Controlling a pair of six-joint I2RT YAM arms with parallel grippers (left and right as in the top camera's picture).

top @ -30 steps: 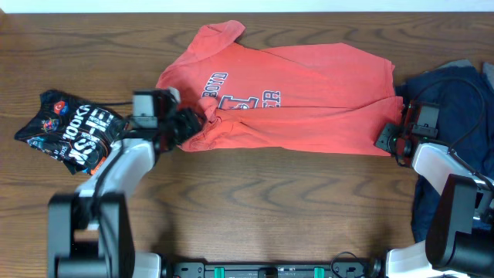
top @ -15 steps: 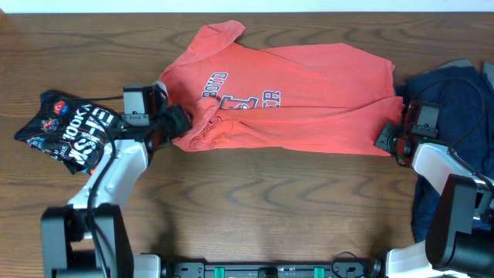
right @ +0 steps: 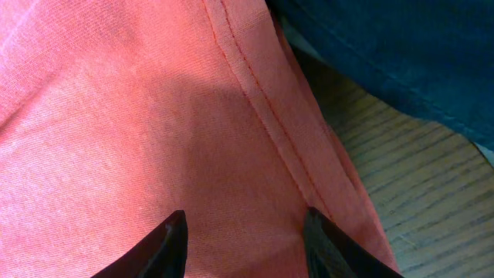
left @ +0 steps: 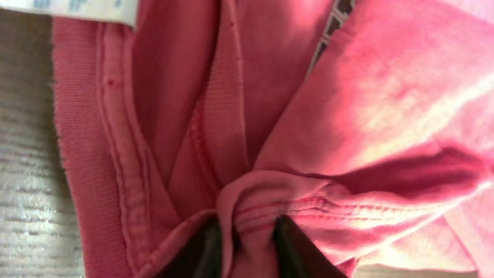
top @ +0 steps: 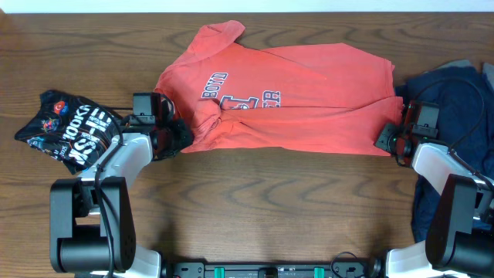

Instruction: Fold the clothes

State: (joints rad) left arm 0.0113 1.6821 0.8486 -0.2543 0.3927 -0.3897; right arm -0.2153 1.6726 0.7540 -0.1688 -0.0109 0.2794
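Left gripper (left: 247,235): jaws narrow, pinching fold of coral-red short-sleeved T-shirt (top: 324,100). Right gripper (right: 243,239): jaws wide, over shirt just inside its right hem.

The T-shirt (top: 324,108) is coral-red and plain except for a chest print (top: 241,93) of navy letters edged in white. In the left wrist view it reads pinker, with a white label (left: 77,5) at its ribbed edge. The black garment (top: 73,131) carries bold white lettering and small red and blue marks. The navy garment (top: 455,93) is a plain dark blue. The table (top: 270,208) is dark brown with streaked wood grain. The left gripper (left: 247,239) and right gripper (right: 243,239) have black fingers, and the arms (top: 127,158) are white and black.
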